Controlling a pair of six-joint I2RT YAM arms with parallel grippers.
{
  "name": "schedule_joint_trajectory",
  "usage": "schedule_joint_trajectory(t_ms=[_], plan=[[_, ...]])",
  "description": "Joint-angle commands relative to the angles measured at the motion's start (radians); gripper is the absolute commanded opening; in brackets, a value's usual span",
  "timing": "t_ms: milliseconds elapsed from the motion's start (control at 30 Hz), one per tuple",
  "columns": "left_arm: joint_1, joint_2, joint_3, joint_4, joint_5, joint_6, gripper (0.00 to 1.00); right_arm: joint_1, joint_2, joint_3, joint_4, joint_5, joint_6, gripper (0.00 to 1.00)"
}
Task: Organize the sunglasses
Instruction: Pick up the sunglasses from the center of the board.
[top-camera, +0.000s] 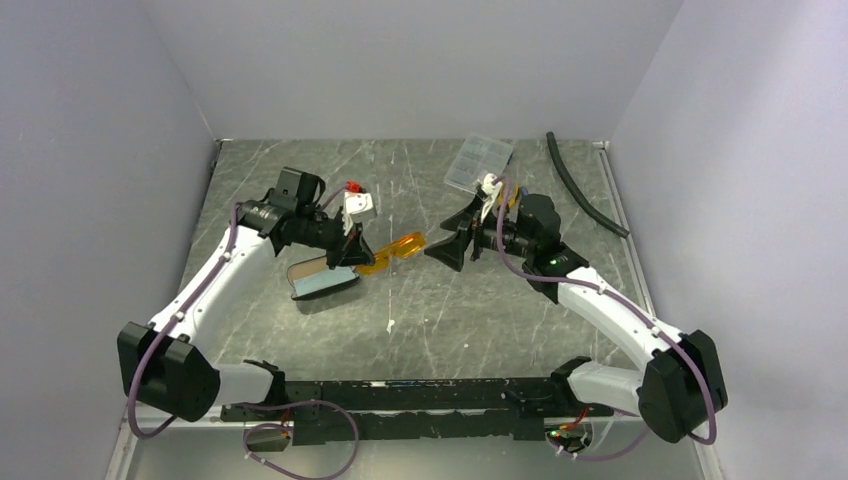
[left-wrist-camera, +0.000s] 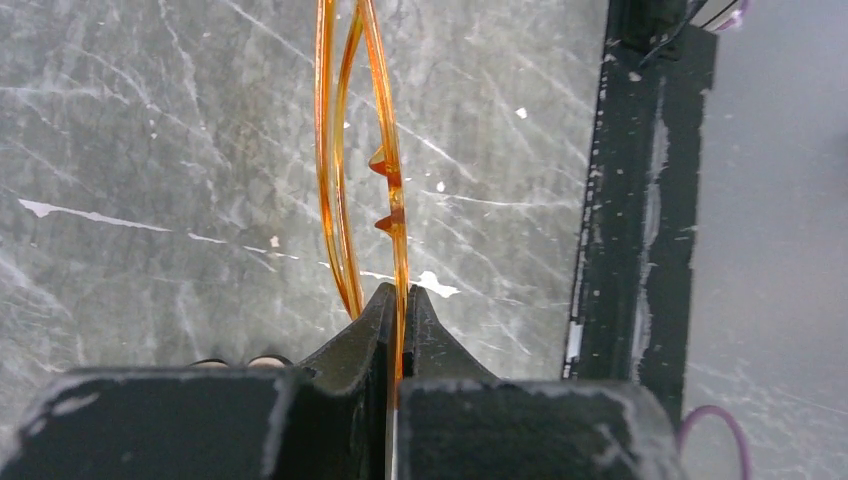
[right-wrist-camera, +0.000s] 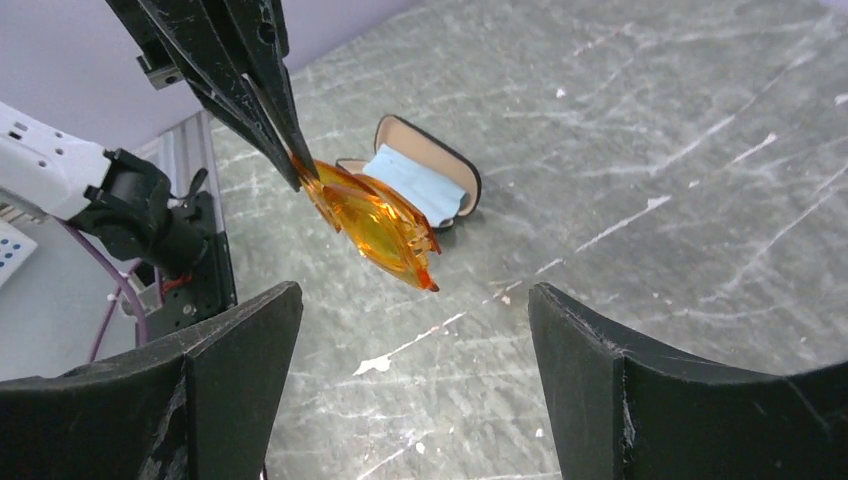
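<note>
The right wrist view is showing an open tan-and-black glasses case (right-wrist-camera: 432, 165), its tips just seen from the left wrist. The left gripper (left-wrist-camera: 400, 330) is pinching the translucent orange sunglasses (right-wrist-camera: 380, 225) tight near the case; the right gripper (right-wrist-camera: 415, 300) is gaping wide, empty, just beside them.

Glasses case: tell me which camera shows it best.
Right wrist view: the glasses case lies open, tan lining and blue cloth inside plainly seen. The top external view shows it small, partly behind the left fingers. The left wrist view misses it.
</note>
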Motion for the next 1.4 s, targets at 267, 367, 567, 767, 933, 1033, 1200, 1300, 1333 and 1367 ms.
schedule_joint_trajectory(t_ms=[267, 367, 567, 767, 933, 1033, 1200, 1300, 1333, 1367], plan=[[0.011, -0.104, 0.030, -0.123, 0.151, 0.000, 0.03, 0.016, 0.049, 0.044, 0.185, -0.244, 0.088, 0.85], [0.012, -0.102, 0.042, -0.155, 0.165, 0.036, 0.03, 0.030, 0.050, 0.049, 0.160, -0.244, 0.042, 0.86], [0.012, -0.060, 0.043, -0.176, 0.180, 0.063, 0.03, 0.080, 0.077, 0.078, 0.151, -0.247, -0.019, 0.89], [0.012, -0.052, 0.053, -0.170, 0.198, 0.066, 0.03, 0.120, 0.149, 0.134, 0.114, -0.259, -0.046, 0.80], [0.012, -0.064, 0.051, -0.170, 0.203, 0.080, 0.03, 0.125, 0.187, 0.167, 0.094, -0.296, -0.053, 0.63], [0.012, -0.065, 0.048, -0.171, 0.202, 0.081, 0.03, 0.125, 0.202, 0.172, 0.083, -0.307, -0.059, 0.52], [0.012, -0.063, 0.043, -0.167, 0.193, 0.081, 0.03, 0.125, 0.210, 0.171, 0.091, -0.337, -0.054, 0.38], [0.012, -0.062, 0.043, -0.165, 0.189, 0.080, 0.03, 0.125, 0.205, 0.171, 0.078, -0.343, -0.066, 0.32], [0.012, -0.062, 0.042, -0.163, 0.187, 0.078, 0.03, 0.126, 0.203, 0.171, 0.074, -0.344, -0.069, 0.31], [0.011, -0.062, 0.043, -0.160, 0.184, 0.076, 0.03, 0.126, 0.200, 0.171, 0.067, -0.344, -0.074, 0.31]])
